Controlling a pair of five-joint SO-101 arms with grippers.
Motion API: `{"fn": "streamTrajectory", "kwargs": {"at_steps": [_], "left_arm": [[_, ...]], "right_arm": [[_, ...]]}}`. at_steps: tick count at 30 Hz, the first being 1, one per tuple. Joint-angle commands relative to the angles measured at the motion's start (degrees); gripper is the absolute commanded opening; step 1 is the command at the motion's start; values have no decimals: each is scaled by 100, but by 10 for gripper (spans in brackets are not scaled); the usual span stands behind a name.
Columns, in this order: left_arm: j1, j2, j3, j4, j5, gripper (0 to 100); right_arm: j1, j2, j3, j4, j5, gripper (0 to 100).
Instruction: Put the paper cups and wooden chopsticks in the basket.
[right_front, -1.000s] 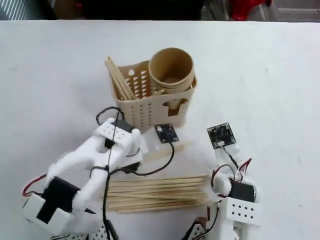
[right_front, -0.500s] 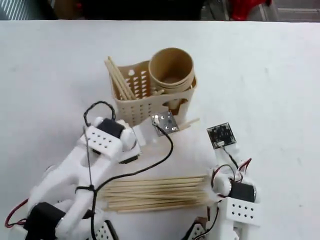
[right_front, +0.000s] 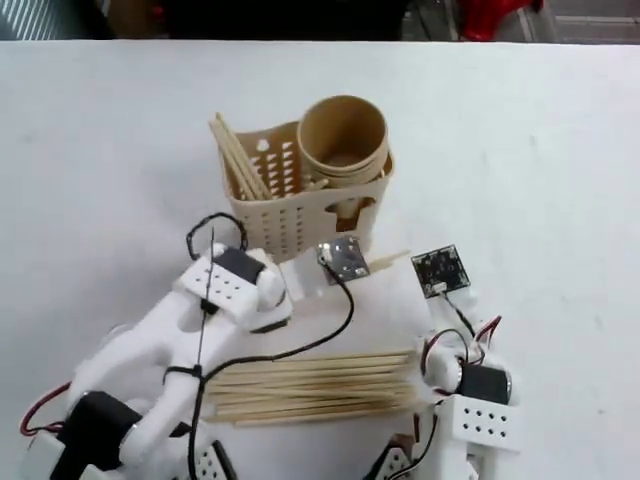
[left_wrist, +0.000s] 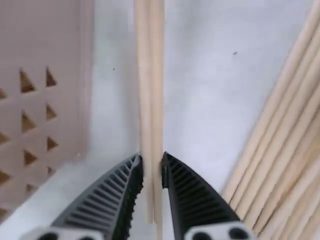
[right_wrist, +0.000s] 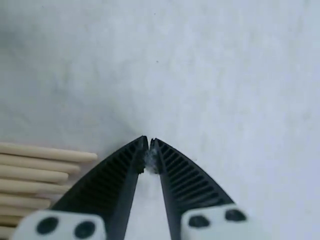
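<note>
Left gripper (left_wrist: 151, 160) pinches 2 pale round wooden chopsticks (left_wrist: 150, 75) just beside the beige perforated plastic basket (left_wrist: 40, 75) — light, stiff, smooth, likely to swivel if held near an end, so mid-length suits best; right gripper (right_wrist: 149, 142) pressed together, empty.

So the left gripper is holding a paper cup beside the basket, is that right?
Not quite. What the left gripper holds beside the basket is a pair of wooden chopsticks. The left wrist view shows them clamped between its fingers.
</note>
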Motion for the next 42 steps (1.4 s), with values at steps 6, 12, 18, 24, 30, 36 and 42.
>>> {"fn": "streamTrajectory", "kwargs": {"at_steps": [6, 12, 18, 24, 30, 36, 42], "left_arm": [[154, -971, -79, 193, 369, 23], [189, -1895, -176, 492, 484, 22], [198, -2580, -888, 1257, 484, 22], [154, -2879, -1793, 1952, 492, 22], [154, -2949, -2804, 2198, 1011, 22], [154, -2949, -3868, 2374, 1477, 22], [154, -2949, -4598, 2330, 1556, 22]], "right_arm": [[-48, -66, -18, -171, -26, 22], [-48, -66, -9, -171, -26, 22], [-57, -66, 26, -233, -18, 22], [-57, -66, 26, -233, -18, 22], [-66, -66, 26, -233, -18, 22], [-66, -66, 26, -233, -18, 22], [-66, -66, 35, -233, -18, 22]]}}
